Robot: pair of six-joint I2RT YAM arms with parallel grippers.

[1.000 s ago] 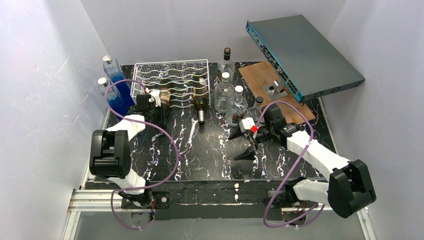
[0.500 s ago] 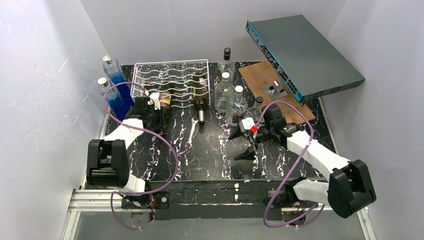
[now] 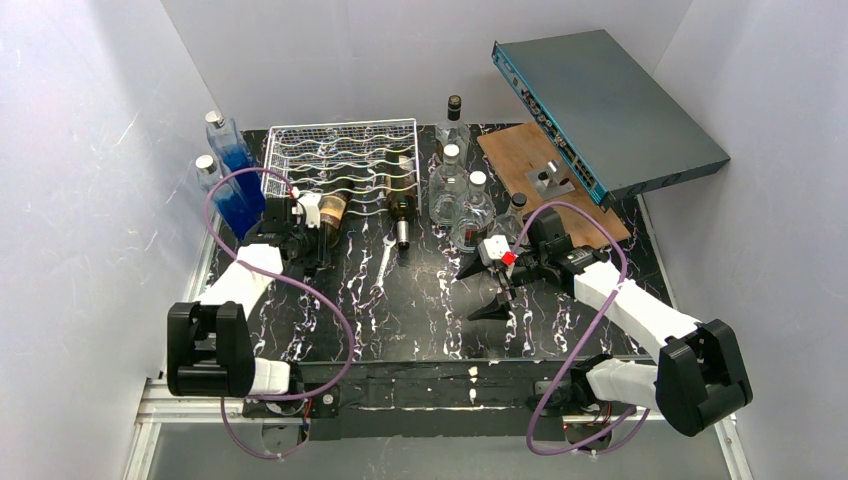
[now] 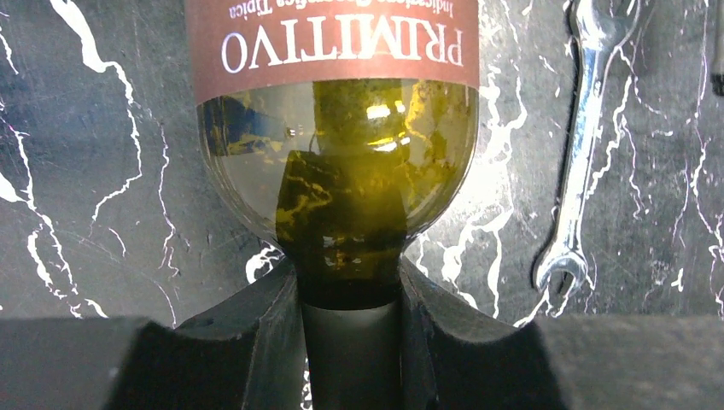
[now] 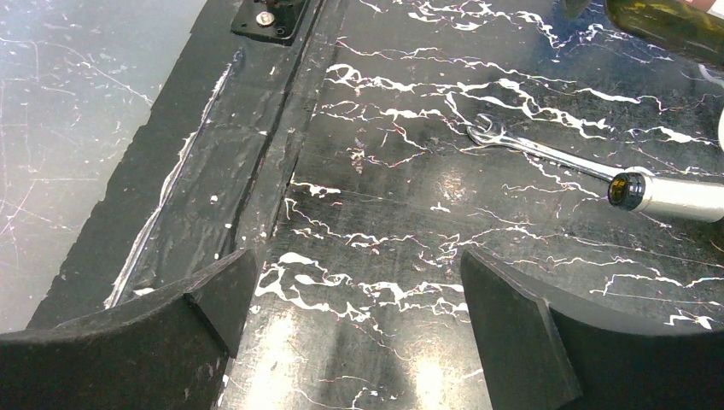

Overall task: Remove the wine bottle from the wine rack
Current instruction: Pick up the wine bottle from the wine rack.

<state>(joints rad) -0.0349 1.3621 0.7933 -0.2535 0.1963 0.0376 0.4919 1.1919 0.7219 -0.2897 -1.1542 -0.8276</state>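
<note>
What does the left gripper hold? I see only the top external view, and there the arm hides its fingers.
Observer: In the left wrist view the left gripper is shut on the neck of a green wine bottle; its label reads PRIMITIVO.
Operator: And the right gripper?
Observer: The right wrist view shows the right gripper with jaws open, nothing between them, only the table below.
Operator: Is the other bottle corked?
Observer: No, the second bottle shows an open mouth there.

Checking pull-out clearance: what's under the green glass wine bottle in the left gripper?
Black white-veined marble tabletop shows around the bottle at the shoulder; beneath the brown label is covered.
</note>
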